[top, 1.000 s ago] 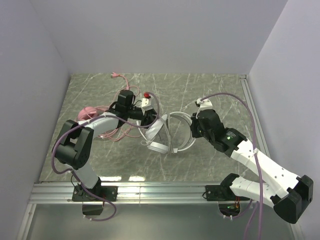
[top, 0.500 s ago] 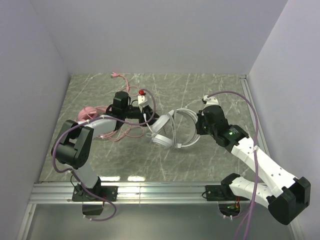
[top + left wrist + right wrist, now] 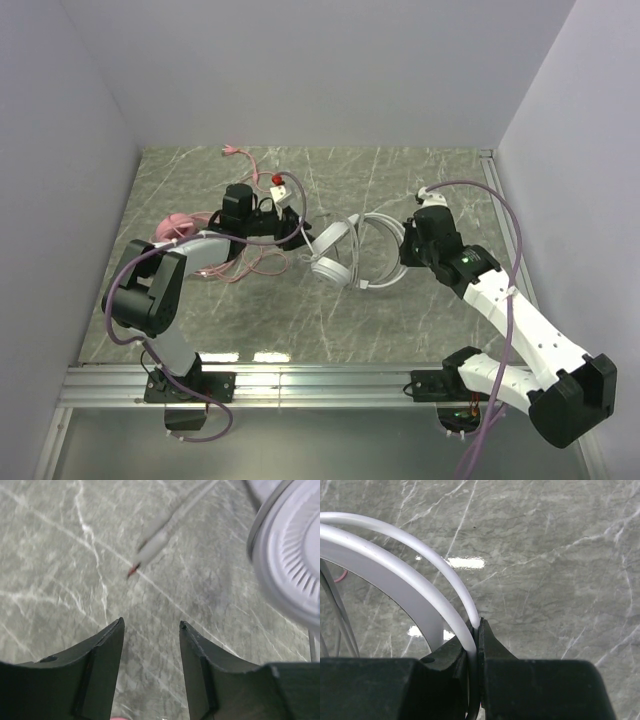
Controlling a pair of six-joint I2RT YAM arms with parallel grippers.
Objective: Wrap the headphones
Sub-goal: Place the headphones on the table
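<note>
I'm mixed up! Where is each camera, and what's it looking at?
Top: above, behind the bases, looking down at the table; both arms show.
Left wrist: on the left arm, looks past the open left gripper at the white headphones.
Right wrist: on the right arm; right gripper pinches their headband.
All share the white headphones.

The counter (image 3: pixel 430 190) is a grey-green slab veined with pale marble streaks. Plain light walls close it in on three sides, and an aluminium rail (image 3: pixel 330 385) runs along its near edge. Two bright patches of reflected light sit on the stone close to that rail. At the left side lies the pink headset (image 3: pixel 176 226). Its pink cord (image 3: pixel 255 268) is spread in loose loops over the surface beside it, with one end trailing off to the far-left corner. Near the middle is the white-grey headset (image 3: pixel 332 268). One round cup seems to rest on the stone, though from above the contact is not certain.
</note>
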